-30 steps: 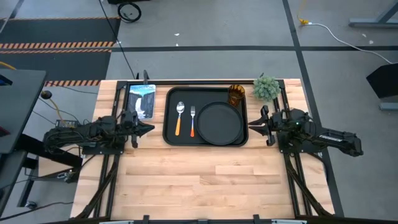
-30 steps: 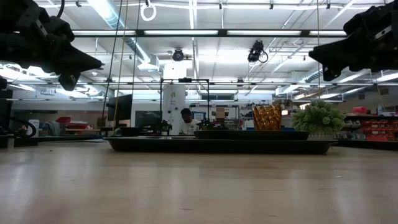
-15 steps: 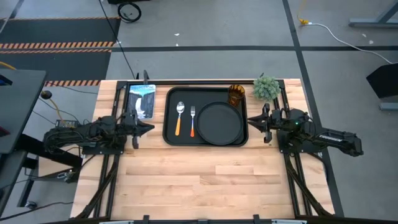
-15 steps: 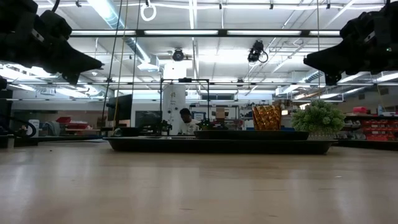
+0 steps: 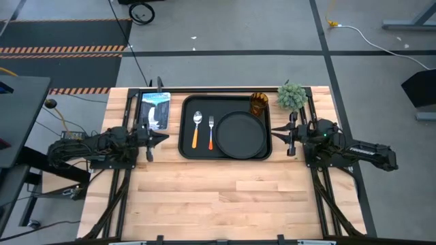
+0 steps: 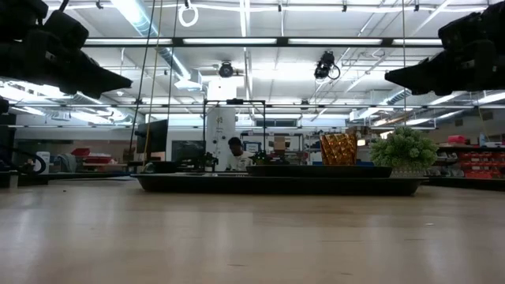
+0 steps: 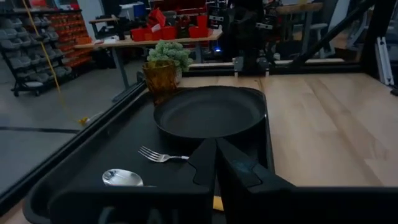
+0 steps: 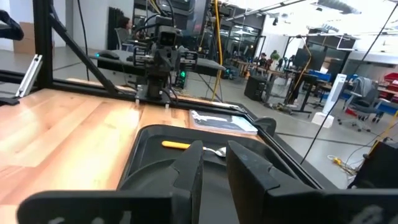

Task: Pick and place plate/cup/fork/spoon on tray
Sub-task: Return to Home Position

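Observation:
The black tray (image 5: 187, 146) lies at the table's far middle. On it rest the round black plate (image 5: 242, 134) at the right, the amber cup (image 5: 258, 103) upright in the far right corner, the fork (image 5: 210, 133), and the spoon (image 5: 196, 128) left of the fork. My left gripper (image 5: 165, 137) hangs shut and empty just left of the tray. My right gripper (image 5: 274, 133) hangs empty just right of the tray. Its fingers stand a narrow gap apart in the right wrist view (image 8: 214, 155).
A green bushy plant (image 5: 291, 95) stands on the table right of the cup. A printed card or tablet (image 5: 155, 109) lies left of the tray at the far edge. Bare wood (image 5: 225, 197) spreads between the tray and the near edge. A person shows far off in the low view (image 6: 235, 154).
In the low view, both grippers have turned a little. My right gripper has also crept a little toward the tray. Nothing on the tray has moved.

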### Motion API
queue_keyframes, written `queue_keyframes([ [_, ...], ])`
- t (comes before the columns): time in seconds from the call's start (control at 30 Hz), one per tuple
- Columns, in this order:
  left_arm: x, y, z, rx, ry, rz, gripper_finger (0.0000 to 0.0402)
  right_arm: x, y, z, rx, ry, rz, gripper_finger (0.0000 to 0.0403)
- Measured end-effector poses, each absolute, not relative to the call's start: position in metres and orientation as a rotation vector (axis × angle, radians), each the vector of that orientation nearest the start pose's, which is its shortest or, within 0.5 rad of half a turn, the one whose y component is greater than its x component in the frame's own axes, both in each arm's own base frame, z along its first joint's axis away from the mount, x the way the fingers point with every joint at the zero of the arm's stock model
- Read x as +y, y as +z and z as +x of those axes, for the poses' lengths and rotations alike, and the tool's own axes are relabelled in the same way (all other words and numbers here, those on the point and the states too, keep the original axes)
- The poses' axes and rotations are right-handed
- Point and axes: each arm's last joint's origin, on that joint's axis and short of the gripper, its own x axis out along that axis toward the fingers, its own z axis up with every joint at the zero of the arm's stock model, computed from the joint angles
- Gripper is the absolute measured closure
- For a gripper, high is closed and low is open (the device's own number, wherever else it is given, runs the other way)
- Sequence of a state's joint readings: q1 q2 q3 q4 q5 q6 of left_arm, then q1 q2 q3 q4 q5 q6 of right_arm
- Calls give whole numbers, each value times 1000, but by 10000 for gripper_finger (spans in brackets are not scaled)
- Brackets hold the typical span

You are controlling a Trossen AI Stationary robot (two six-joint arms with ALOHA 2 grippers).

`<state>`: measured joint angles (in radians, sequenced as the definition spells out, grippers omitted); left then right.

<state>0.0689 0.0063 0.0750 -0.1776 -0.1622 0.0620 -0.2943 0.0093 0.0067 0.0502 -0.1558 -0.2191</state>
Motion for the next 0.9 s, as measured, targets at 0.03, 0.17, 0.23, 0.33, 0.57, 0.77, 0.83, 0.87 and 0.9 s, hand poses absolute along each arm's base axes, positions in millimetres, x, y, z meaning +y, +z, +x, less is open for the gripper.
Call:
queue_keyframes([
  [0.03,11,171,92,117,227,77,380,-24,170,95,-31,-143,-230,325],
  [0.17,11,172,92,109,227,97,378,-24,170,95,-31,-143,-230,325],
  [0.23,11,173,92,92,230,89,377,-24,170,95,-31,-142,-230,325],
  [0.33,11,175,92,60,235,87,377,-24,170,95,-31,-142,-230,325],
  [0.57,11,179,93,25,236,83,377,-24,170,95,-31,-142,-230,325],
  [0.77,11,180,92,19,235,82,377,-24,170,95,-31,-141,-231,325],
  [0.83,11,180,92,18,233,82,377,-24,170,95,-31,-141,-230,325],
  [0.87,11,180,92,17,233,82,377,-24,170,95,-31,-141,-230,325],
  [0.9,11,180,92,15,232,82,377,-24,170,95,-32,-141,-231,325],
])
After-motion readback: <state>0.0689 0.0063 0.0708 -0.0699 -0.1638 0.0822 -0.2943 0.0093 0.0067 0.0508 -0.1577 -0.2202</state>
